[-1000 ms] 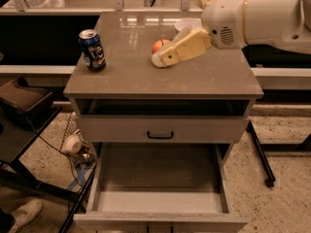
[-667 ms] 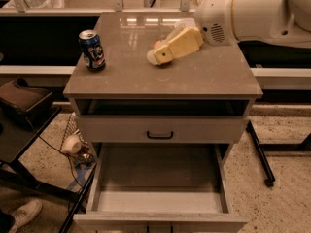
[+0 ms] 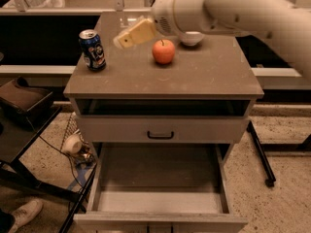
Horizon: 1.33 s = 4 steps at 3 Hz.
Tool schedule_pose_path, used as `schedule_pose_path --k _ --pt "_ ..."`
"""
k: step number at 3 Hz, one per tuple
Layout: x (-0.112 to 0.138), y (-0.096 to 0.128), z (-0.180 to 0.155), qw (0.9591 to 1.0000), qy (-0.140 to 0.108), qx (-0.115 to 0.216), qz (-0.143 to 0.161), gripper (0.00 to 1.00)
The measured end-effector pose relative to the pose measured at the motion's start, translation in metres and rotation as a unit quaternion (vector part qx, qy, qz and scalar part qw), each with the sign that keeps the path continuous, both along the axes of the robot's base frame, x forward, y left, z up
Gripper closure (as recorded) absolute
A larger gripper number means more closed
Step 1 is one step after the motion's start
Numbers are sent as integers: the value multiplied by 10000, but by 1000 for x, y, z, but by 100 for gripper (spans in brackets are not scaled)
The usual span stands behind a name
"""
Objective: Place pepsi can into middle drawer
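Observation:
The pepsi can (image 3: 92,50), dark blue with a silver top, stands upright on the left side of the cabinet top (image 3: 204,76). My gripper (image 3: 127,38) hangs above the cabinet top, just right of the can and a little higher, apart from it. The white arm reaches in from the upper right. The middle drawer (image 3: 160,200) is pulled out below the cabinet; its flat grey floor is bare.
An orange-red apple (image 3: 164,51) sits at the middle of the cabinet top, with a white bowl (image 3: 192,38) behind it under the arm. A closed drawer front with a black handle (image 3: 160,135) is above the open drawer. Cables and clutter (image 3: 73,147) lie on the floor to the left.
The arm and gripper have swung left across the cabinet top toward the can. The apple, hidden behind the gripper before, now shows. The can has not moved.

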<state>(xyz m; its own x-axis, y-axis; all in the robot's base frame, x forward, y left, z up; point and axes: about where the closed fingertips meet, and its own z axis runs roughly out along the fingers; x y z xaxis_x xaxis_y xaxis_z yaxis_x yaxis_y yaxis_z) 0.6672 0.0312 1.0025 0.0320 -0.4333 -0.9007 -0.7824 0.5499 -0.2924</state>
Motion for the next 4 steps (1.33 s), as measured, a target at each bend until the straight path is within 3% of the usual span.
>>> schedule_pose_path --k 1,2,3,4 --pt "49 64 -39 9985 242 400 276 0" --pt "62 103 -67 9954 475 676 491 0" --pt "66 151 -97 9884 780 1007 831 2" --pt "67 174 -112 9845 894 1167 960 23"
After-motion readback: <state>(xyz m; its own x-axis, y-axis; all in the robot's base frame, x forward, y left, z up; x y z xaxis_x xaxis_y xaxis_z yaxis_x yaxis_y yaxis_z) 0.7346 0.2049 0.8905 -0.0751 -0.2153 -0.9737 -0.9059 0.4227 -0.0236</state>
